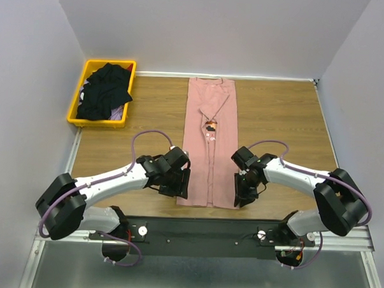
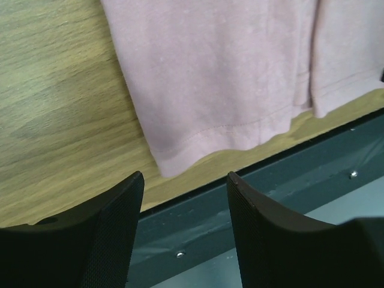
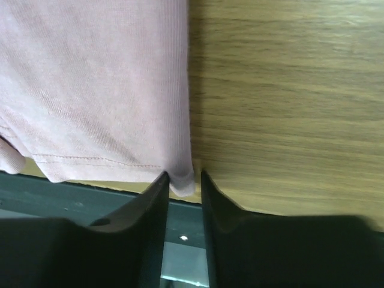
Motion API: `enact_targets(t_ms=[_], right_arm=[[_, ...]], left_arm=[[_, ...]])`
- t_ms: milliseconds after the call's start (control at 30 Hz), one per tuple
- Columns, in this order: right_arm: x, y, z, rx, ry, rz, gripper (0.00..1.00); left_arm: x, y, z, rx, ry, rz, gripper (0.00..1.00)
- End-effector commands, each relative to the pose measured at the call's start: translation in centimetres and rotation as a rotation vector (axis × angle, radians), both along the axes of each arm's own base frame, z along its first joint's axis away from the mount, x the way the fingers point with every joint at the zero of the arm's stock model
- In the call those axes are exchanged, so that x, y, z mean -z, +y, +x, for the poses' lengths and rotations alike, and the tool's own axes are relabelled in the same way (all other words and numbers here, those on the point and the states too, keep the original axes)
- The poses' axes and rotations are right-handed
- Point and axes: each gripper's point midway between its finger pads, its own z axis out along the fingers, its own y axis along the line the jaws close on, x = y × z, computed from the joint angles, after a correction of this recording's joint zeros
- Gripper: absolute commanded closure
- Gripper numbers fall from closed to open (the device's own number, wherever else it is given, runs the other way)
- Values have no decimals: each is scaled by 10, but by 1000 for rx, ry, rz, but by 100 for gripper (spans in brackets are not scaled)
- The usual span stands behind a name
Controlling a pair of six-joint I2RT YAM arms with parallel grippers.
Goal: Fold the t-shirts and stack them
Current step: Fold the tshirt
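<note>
Corners of the pink shirt [image 1: 207, 151], a long strip down the middle of the table [image 1: 282, 116], are my targets for folding its near hem away: my right gripper [image 3: 184, 175] pinches narrow on the right one, and my left gripper [image 2: 186, 180] hangs wide above the left. Black shirts [image 1: 105, 92] wait in the yellow bin [image 1: 74, 110], far left, blocking nothing.

The top camera looked steeply down from above and behind the near edge, taking in the whole table [image 1: 288, 123]. Each wrist camera hung close over the near edge, looking down past the left gripper [image 2: 185, 180] or the right gripper [image 3: 183, 177]. All three views shared the near hem of the pink t-shirt [image 1: 208, 138]; the left wrist saw its left corner and the right wrist its right corner.
</note>
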Motion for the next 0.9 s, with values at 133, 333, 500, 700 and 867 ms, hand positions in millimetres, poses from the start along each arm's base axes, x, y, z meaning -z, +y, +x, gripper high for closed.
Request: enact_targets(t_ms=[133, 333, 500, 700, 867], right_arm=[[8, 4, 4, -14, -8, 1, 95], [5, 5, 5, -16, -10, 9, 95], [6, 6, 5, -26, -8, 9, 95], [5, 7, 5, -34, -7, 15, 97], [-2, 12, 2, -51, 6, 50, 99]], left_arm=[[17, 1, 0, 27, 33, 67, 36], [33, 1, -1, 60, 71, 120, 42], [49, 0, 0, 87, 98, 165, 53], [51, -1, -2, 106, 113, 187, 76], [40, -3, -7, 103, 113, 176, 100]])
